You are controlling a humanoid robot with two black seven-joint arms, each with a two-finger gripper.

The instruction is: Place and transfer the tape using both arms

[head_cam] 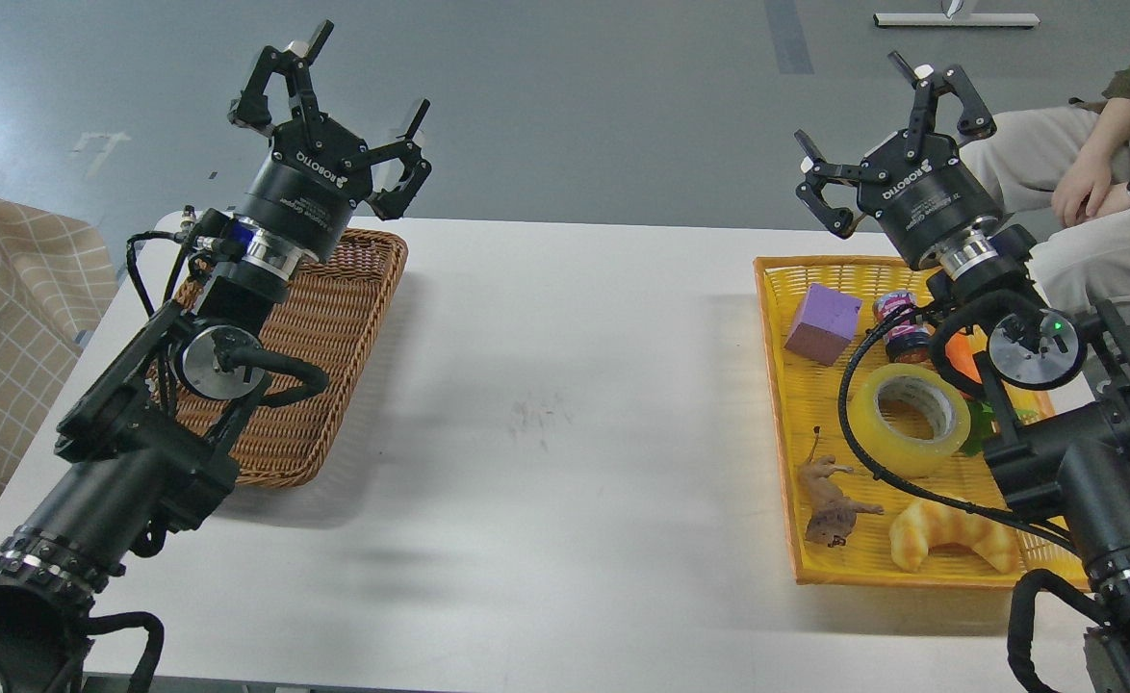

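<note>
The tape lies in a yellow basket on the white table. Grey floor lies beyond. The left gripper and the right gripper are both spread wide, holding nothing.

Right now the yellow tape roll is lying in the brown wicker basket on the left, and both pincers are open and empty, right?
Not quite. The head view shows the tape lying in the yellow tray on the right, not in the wicker basket. The rest holds: the left pincer and right pincer are both open and empty.
</note>
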